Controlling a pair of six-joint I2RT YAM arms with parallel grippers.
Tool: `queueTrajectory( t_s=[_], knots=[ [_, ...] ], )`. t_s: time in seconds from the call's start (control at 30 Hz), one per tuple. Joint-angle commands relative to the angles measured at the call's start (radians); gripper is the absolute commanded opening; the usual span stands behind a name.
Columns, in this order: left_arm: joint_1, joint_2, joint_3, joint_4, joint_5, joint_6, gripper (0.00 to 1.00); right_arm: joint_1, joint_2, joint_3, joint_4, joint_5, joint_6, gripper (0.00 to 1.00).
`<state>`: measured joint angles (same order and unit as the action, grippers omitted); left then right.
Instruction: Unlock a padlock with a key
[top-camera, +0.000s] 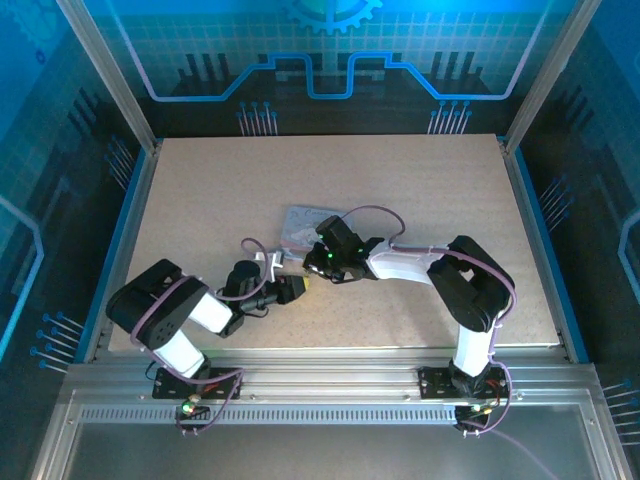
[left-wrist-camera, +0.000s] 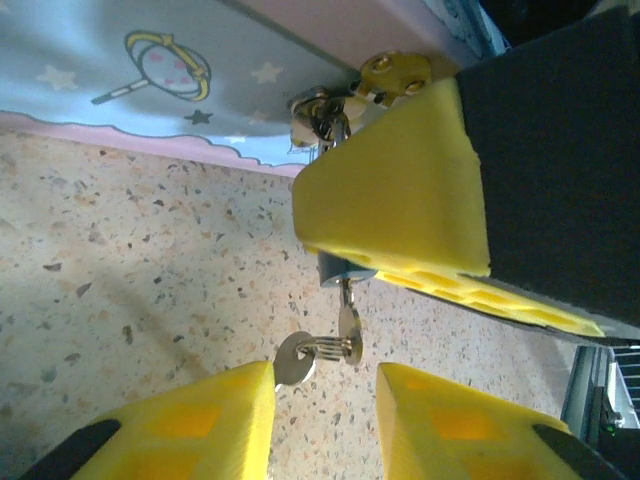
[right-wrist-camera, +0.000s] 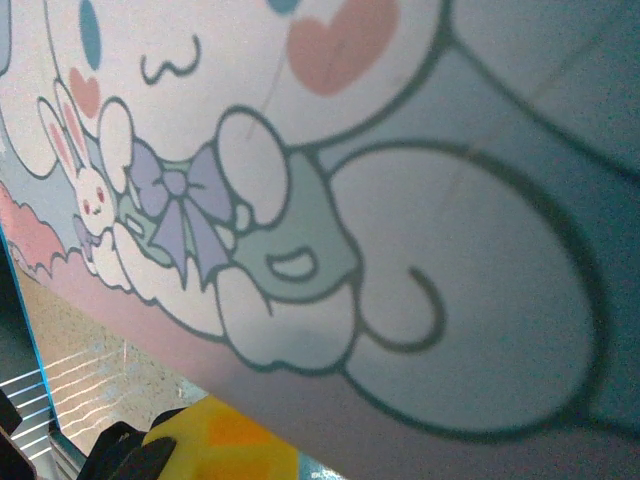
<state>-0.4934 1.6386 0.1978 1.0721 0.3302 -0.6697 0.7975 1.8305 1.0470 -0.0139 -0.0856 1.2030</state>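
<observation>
Well, left claw (left-wrist-camera: 325, 425): released, my fingertips apart, gripping nothing.
right claw (left-wrist-camera: 345, 262): clenched on the padlock (left-wrist-camera: 336, 270), just ahead of my left claw.
key (left-wrist-camera: 348, 318): hangs from the padlock, just beyond the gap between my left claw's fingertips.
ring (left-wrist-camera: 325, 348): at the key's lower end, carrying a second key (left-wrist-camera: 295, 360) close to one left fingertip (left-wrist-camera: 200, 420); whether they touch, I cannot tell.
tin (left-wrist-camera: 150, 70): beyond my right claw, its clasp (left-wrist-camera: 392, 72) above the yellow pad.

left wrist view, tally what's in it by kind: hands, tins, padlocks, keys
hands: 2, left hand and right hand
tin: 1
padlock: 1
key: 1, hanging from the padlock; the metal piece dangling off it may be a second, can't tell
total: 5
</observation>
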Motion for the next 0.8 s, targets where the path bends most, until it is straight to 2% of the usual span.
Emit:
queueTrajectory(
  t_s=[0.0,0.2,0.37,0.47,0.5,0.77],
  knots=[
    [0.004,0.044,0.011,0.123,0.009,-0.023,0.28,0.009,-0.004,-0.029,-0.055,-0.045,0.05,0.0],
    [0.004,0.132,-0.002,0.264,-0.005,-0.054,0.2,0.009,-0.002,-0.027,-0.061,-0.046,0.05,0.0],
    [0.004,0.184,-0.002,0.327,-0.008,-0.073,0.17,0.009,-0.003,-0.029,-0.064,-0.043,0.046,0.0],
    [0.004,0.176,-0.006,0.327,-0.016,-0.061,0.02,0.01,-0.002,-0.033,-0.067,-0.042,0.045,0.0],
    [0.006,0.172,-0.008,0.328,-0.019,-0.058,0.0,0.01,-0.002,-0.033,-0.067,-0.04,0.044,0.0],
    [0.016,0.145,0.014,0.257,-0.007,-0.039,0.0,0.023,-0.015,-0.038,-0.085,-0.014,0.04,0.0]
  ],
)
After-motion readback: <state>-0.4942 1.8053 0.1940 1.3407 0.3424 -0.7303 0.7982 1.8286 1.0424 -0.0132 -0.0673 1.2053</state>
